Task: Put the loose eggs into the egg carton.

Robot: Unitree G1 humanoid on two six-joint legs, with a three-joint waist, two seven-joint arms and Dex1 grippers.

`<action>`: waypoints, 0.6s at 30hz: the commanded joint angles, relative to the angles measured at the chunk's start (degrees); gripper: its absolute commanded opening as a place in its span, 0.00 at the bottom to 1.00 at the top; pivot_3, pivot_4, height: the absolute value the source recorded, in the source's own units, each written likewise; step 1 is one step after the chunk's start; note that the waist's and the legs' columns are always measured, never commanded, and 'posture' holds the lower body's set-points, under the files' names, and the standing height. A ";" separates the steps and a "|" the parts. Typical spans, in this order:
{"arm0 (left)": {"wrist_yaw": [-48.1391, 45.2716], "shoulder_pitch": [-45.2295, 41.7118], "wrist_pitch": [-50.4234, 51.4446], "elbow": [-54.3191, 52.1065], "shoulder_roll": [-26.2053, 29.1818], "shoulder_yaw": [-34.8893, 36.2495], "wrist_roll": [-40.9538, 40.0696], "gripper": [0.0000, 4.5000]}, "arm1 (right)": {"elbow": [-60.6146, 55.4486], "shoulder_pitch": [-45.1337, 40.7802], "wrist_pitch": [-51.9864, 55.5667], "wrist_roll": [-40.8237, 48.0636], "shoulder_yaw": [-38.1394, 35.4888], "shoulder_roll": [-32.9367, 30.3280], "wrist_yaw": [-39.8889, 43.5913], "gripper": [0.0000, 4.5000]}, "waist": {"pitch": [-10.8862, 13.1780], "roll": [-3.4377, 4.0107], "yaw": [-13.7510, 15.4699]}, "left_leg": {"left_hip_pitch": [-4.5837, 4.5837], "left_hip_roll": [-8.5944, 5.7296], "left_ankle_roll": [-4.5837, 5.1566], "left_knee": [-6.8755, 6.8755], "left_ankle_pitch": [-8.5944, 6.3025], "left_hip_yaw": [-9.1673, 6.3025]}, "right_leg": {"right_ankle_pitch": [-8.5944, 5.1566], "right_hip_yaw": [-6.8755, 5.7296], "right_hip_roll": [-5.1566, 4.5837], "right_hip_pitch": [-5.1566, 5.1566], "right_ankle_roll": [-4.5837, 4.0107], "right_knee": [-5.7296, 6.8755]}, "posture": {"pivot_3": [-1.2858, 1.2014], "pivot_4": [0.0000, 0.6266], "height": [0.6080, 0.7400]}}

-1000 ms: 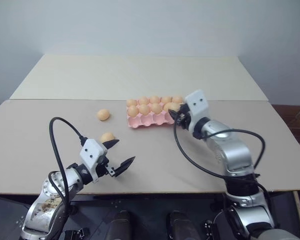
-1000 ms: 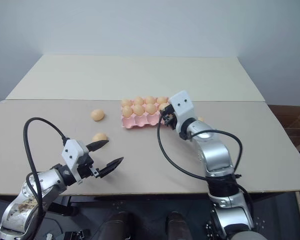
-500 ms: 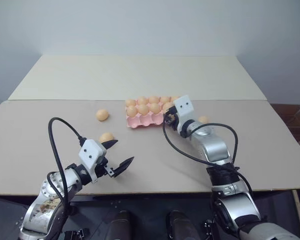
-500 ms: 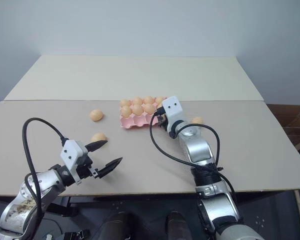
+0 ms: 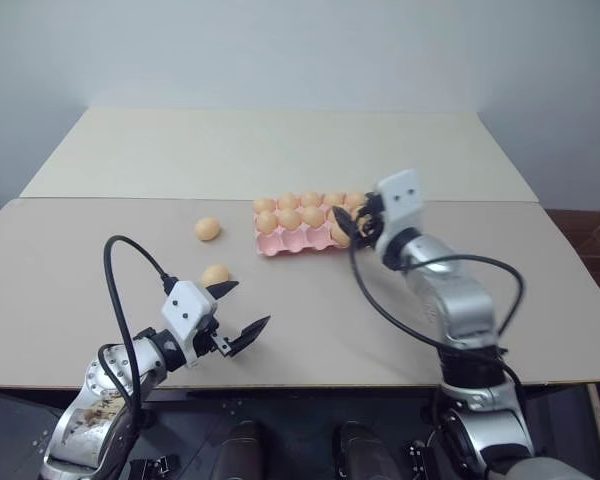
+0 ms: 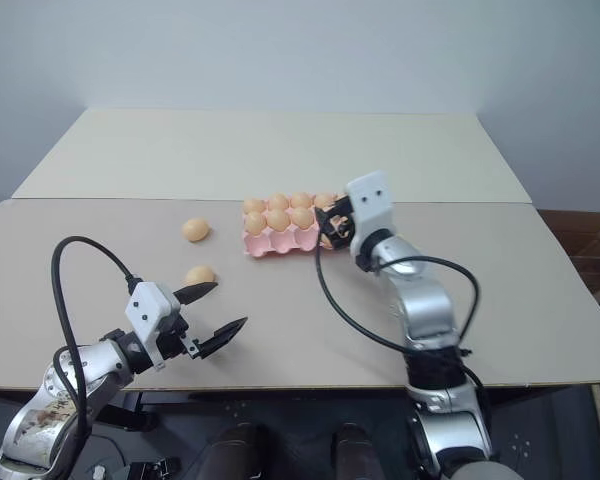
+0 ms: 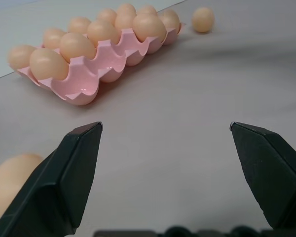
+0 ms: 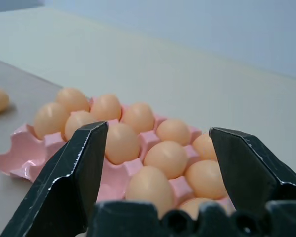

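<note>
We see right gripper (image 6: pixel 332 226) spread, empty, over egg carton (image 5: pixel 280 243) right end | left gripper (image 5: pixel 244 311) wide, empty | loose eggs (image 5: pixel 215 274) (image 5: pixel 207 229) at carton's 8–9 o'clock.

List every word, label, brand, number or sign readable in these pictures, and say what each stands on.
None: no readable text anywhere.
The egg carton is plain pink, without print.
The eggs carry no stamp.
The table is unmarked.
The left pincer and right pincer show no label.
</note>
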 commanded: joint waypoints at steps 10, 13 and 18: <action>-4.57 -4.55 -1.63 1.43 0.65 -4.09 -0.67 1.00 | -24.99 28.33 -2.54 5.74 -4.79 0.03 -0.83 0.86 | 0.00 -0.01 -0.33 | 0.08 0.05 0.00 -0.01 0.00 0.00 | -0.21 0.03 0.06 -0.01 0.27 0.02 | 0.52 0.24 1.00; -6.37 -5.72 -1.58 2.16 1.13 -5.02 -0.75 1.00 | -26.36 36.23 -7.15 4.86 -4.77 1.59 -1.46 0.86 | 0.00 -0.01 -0.29 | 0.05 0.03 0.00 -0.01 0.00 0.00 | -0.22 0.04 0.03 -0.01 0.27 -0.03 | 0.52 0.24 1.00; -7.89 -8.10 -1.79 3.87 1.22 -5.72 -0.60 1.00 | -26.52 46.60 -13.60 3.35 -5.34 4.03 -3.41 0.96 | 0.00 0.00 -0.20 | 0.06 0.04 -0.01 -0.01 0.00 0.00 | -0.43 0.03 0.01 -0.01 0.00 -0.06 | 0.52 0.24 1.00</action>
